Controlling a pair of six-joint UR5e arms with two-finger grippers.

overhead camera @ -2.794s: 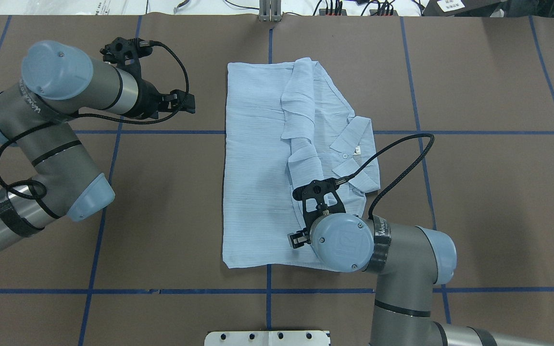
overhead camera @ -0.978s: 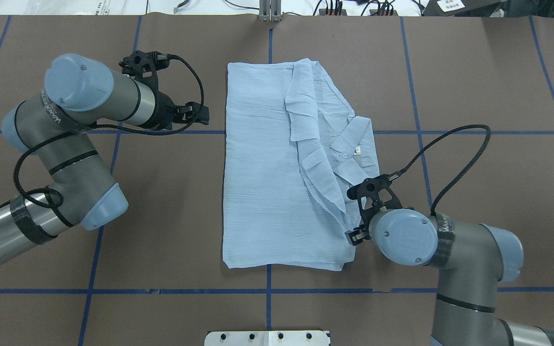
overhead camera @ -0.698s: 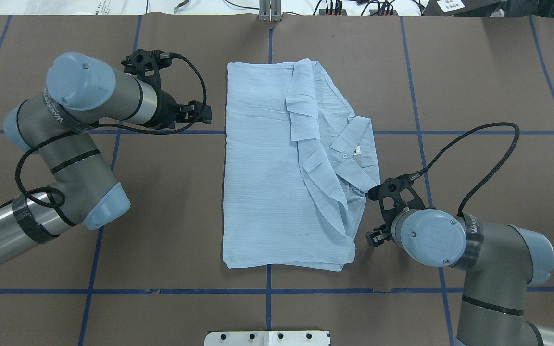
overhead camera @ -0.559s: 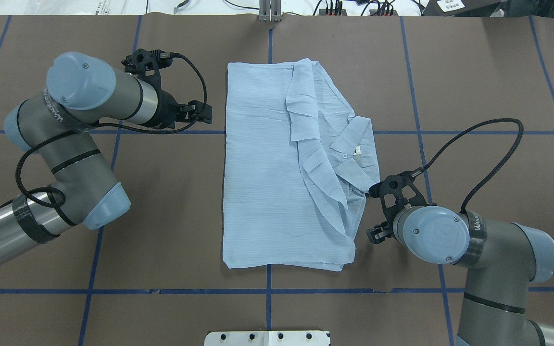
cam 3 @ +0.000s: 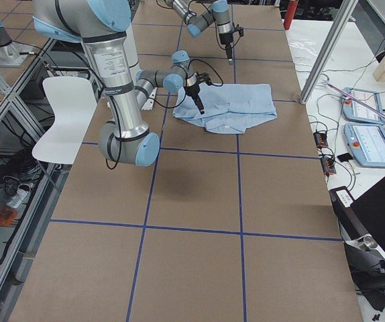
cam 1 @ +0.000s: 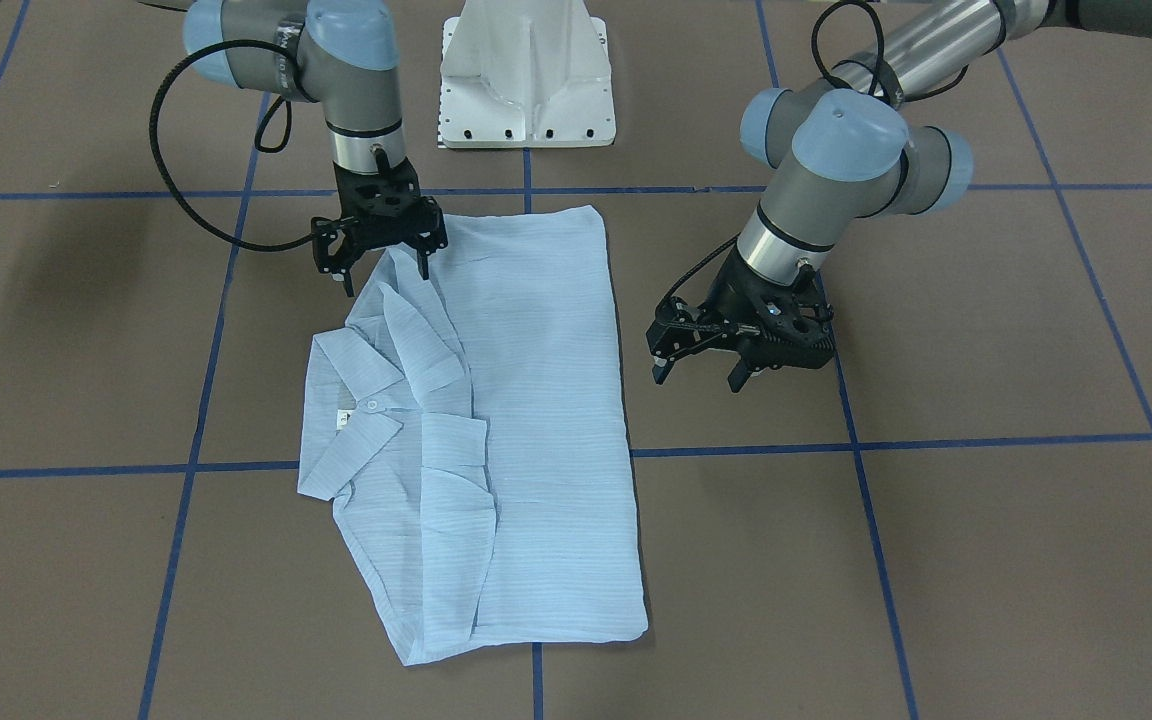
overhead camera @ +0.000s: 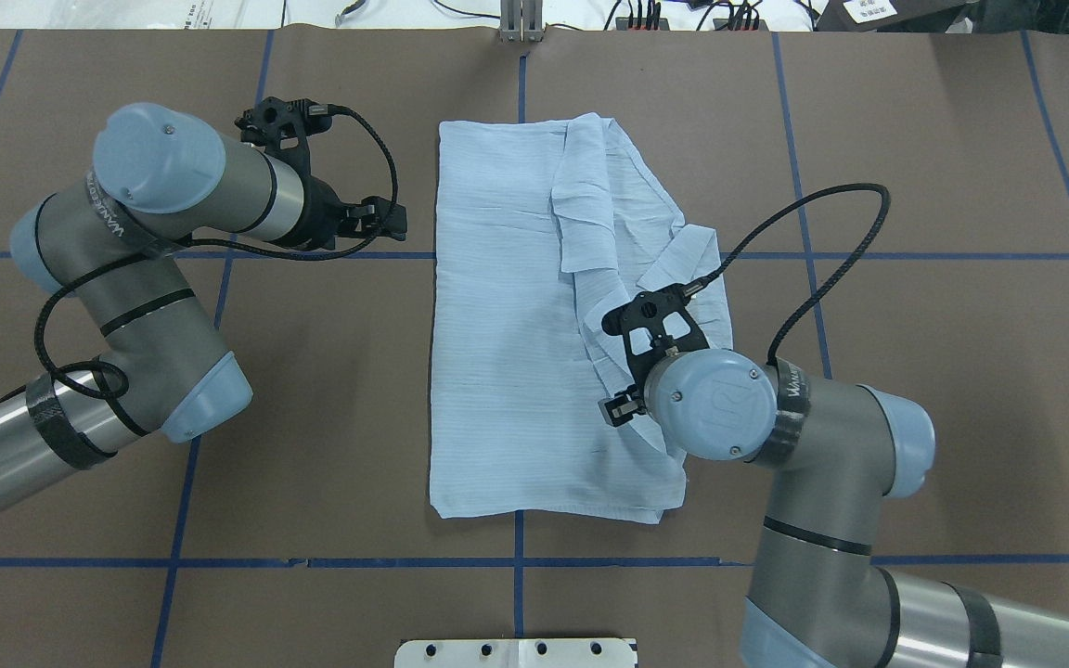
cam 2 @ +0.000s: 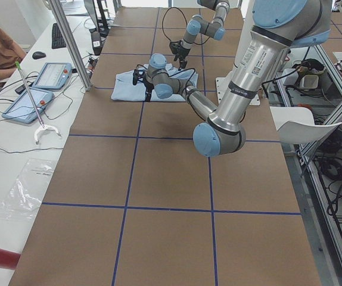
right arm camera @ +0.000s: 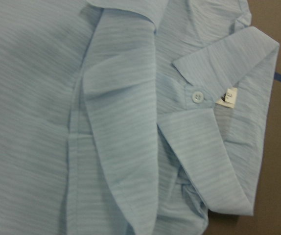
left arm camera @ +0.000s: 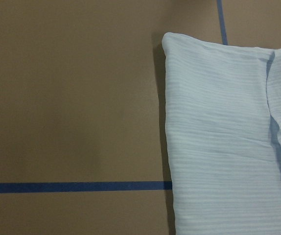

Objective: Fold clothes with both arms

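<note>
**Over a half-folded shirt (overhead camera: 497,371), two arms stand ready**

Centre of the brown tabletop (overhead camera: 915,390): the pale blue shirt lies flat as a long rectangle, its sleeves laid inward and its collar (cam 1: 346,355) turned to the robot's right. The right arm (overhead camera: 822,427) hangs above the sleeve fold (cam 1: 411,335) toward the end of the shirt nearest the robot, jaws spread and holding nothing. The placing suggests it means to smooth or pinch the loose flap there, since the layers sit ruffled rather than flush. The left arm (overhead camera: 182,190) hovers near the opposite long edge, over bare tabletop, its jaws likewise parted and empty, apparently posted where it can take that edge once its partner is set. Judged from the lie of the cloth, the sleeves are already tucked in, and a fold across the length, which would want both arms lifting together, is not yet made
</note>
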